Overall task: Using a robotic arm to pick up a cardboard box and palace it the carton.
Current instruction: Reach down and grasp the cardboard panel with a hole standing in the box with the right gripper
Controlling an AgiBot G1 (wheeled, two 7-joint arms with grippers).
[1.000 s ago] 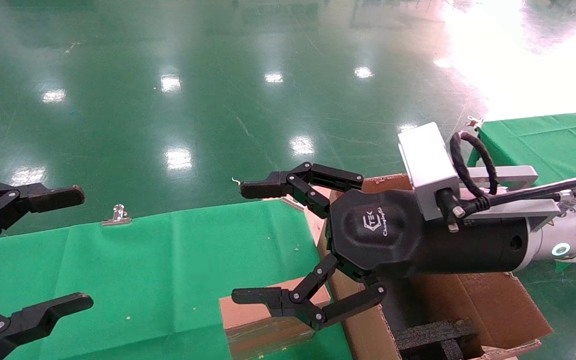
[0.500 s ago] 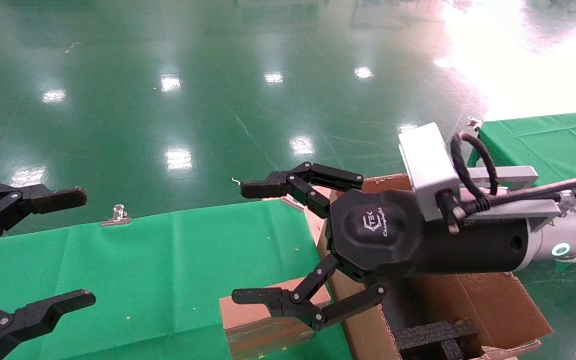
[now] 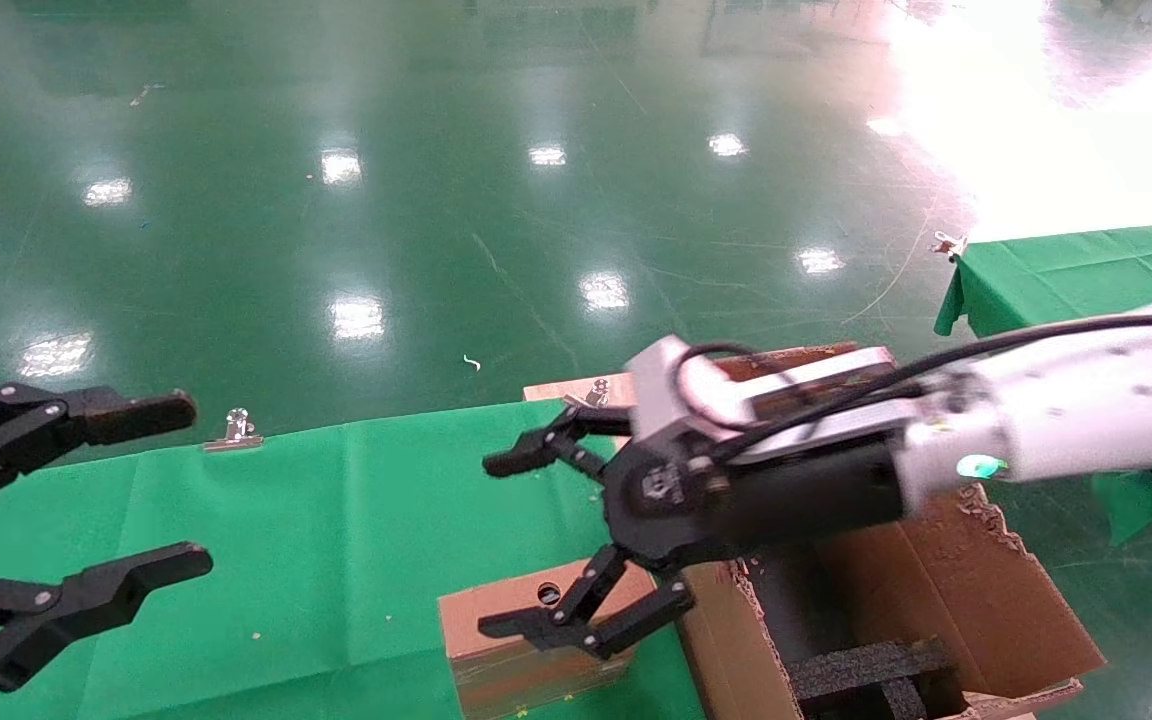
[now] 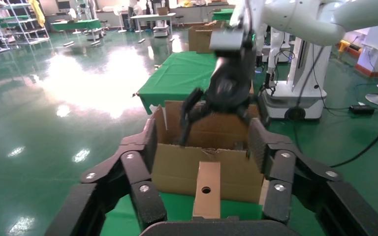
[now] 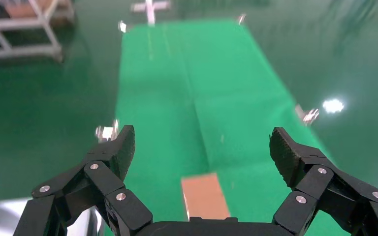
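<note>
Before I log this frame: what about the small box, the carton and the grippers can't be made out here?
- Cardboard box, head view: its near end is cut off by the frame edge, and the open right gripper covers part of its top.
- Carton, head view: much of the interior is hidden by the right arm.
- Carton, left wrist view: the inside is hidden behind its front wall.
- Left gripper, closing at the left: its rear is cut off by the frame edge.

Between the left gripper (image 4: 204,162) fingers, the cardboard box (image 4: 207,189) stands before the carton (image 4: 202,157)
</note>
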